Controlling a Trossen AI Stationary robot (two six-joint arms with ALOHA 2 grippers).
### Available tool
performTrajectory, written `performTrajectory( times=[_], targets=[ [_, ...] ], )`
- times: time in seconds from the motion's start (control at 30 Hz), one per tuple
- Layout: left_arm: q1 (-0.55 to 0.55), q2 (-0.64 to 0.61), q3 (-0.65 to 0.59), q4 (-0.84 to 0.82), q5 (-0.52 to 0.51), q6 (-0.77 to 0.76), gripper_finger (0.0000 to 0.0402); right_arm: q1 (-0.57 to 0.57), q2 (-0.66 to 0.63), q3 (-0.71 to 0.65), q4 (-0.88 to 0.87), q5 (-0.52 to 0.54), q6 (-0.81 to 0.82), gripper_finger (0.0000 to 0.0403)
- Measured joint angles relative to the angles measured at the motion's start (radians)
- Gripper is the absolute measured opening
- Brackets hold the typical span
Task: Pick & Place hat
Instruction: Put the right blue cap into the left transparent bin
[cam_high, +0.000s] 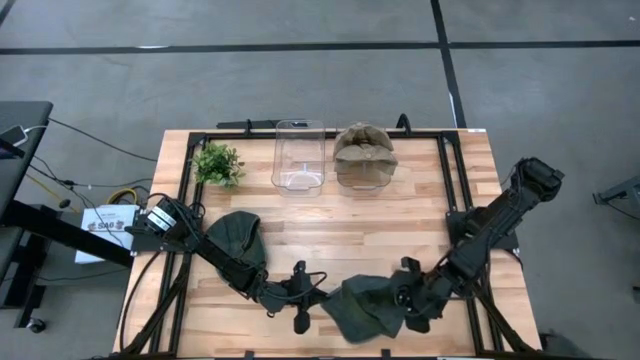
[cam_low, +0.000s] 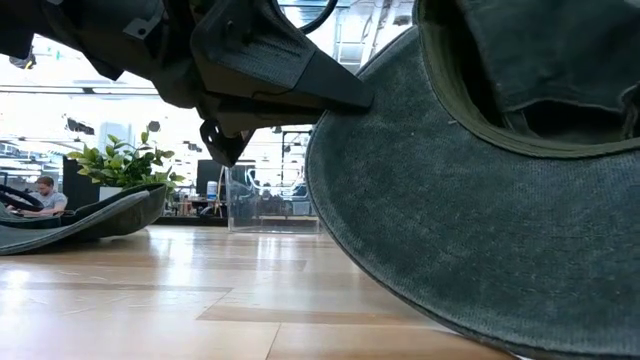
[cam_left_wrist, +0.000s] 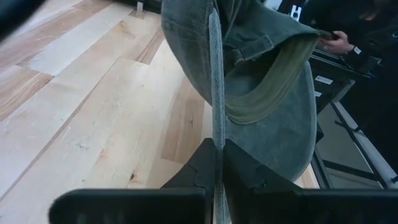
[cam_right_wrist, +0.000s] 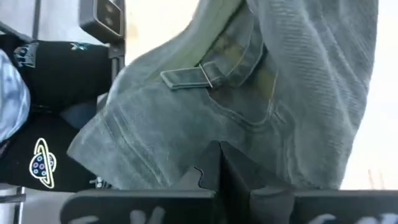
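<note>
Near the front edge of the wooden table (cam_high: 330, 225), both arms meet at one dark green hat (cam_high: 362, 308). The left gripper (cam_high: 318, 293) reaches it from the left and its two fingers are pressed together on the thin brim — in the left wrist view the brim (cam_left_wrist: 216, 93) runs edge-on straight between them. The right gripper (cam_high: 398, 300) comes from the right side and its fingers are also closed on the hat's cloth, close to a small strap (cam_right_wrist: 186, 76) on the crown. In the low view the hat stands tilted, its wide brim curving down to the table surface.

A second dark green hat (cam_high: 237, 240) lies flat on the left part of the table, partly under the left arm. At the back edge stand a small green plant (cam_high: 218, 164), a clear container (cam_high: 299, 156) with nothing in it, and just beside it another clear container (cam_high: 364, 176) with a tan hat (cam_high: 364, 147) on top.
</note>
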Motion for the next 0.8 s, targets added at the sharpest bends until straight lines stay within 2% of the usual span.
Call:
performTrajectory(
  times=[0.23,0.5,0.6,0.8],
  targets=[
    [0.018,0.000,0.000,0.001,-0.004,-0.001,0.0013,0.007,0.000,0.067,0.058,0.124,-0.060,0.0000],
    [0.038,-0.001,0.000,-0.004,-0.003,0.001,0.0013,-0.017,0.000,0.205,0.015,0.126,-0.103,0.0000],
    [0.039,-0.001,0.000,-0.004,-0.005,0.001,0.0013,-0.017,0.000,0.272,-0.118,0.152,-0.056,0.0000],
    [0.030,-0.002,0.000,-0.004,-0.005,0.006,0.0013,-0.019,0.000,0.356,-0.528,0.250,0.218,0.0000]
  ],
)
